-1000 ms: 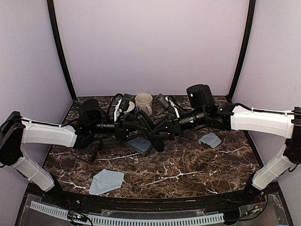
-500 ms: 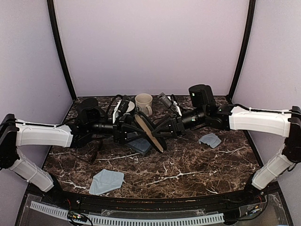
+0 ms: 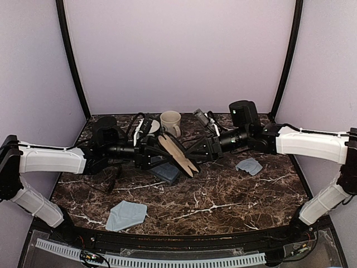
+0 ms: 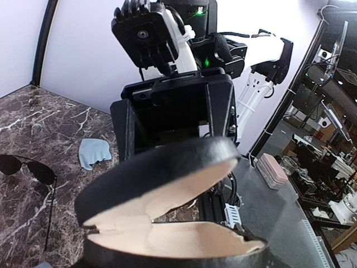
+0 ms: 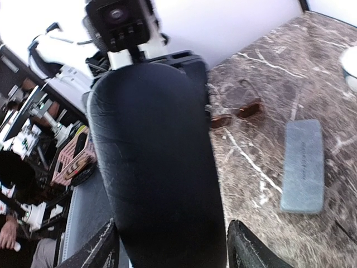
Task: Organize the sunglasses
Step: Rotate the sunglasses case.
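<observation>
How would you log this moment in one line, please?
black oval clamshell case: open, aloft | left gripper: gripping | right gripper: letting go

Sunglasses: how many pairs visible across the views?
2. Black wire-framed pair lies on the table in the left wrist view; brownish pair lies on the table beyond the grey-blue case in the right wrist view. Others may be hidden.

Marble table (image 3: 223, 195) (dark-veined) bears sunglasses (image 4: 22, 164), case (image 3: 166, 172), cloths (image 3: 126, 215), mug (image 3: 170, 121).
</observation>
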You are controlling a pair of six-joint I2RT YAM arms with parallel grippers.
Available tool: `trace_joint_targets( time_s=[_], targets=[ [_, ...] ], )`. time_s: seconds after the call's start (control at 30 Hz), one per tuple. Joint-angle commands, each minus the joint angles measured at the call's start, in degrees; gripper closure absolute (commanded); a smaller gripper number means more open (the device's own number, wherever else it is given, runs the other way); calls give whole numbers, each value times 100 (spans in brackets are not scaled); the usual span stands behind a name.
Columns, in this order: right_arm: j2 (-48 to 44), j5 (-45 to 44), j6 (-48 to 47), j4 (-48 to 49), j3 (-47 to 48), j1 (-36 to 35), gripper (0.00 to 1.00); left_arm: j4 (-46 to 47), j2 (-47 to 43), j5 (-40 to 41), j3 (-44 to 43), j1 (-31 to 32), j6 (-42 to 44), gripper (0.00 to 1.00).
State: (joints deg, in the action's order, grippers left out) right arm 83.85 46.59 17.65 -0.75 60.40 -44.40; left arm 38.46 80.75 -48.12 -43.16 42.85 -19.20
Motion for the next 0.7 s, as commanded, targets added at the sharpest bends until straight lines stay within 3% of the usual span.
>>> trace_joint_targets(
  time_s=[0.0,0.4,0.67],
  targets=[
    [-31,-1240,303,-428,-209,485,34,356,-393,-783,-35,66,223,100],
    [-157,-1492,331,-470,-332,492,36,294,-304,-627,-36,57,238,100],
    [-796,-1096,-242,-496,-323,397,32,-355,-172,71,-275,54,185,100]
  ],
)
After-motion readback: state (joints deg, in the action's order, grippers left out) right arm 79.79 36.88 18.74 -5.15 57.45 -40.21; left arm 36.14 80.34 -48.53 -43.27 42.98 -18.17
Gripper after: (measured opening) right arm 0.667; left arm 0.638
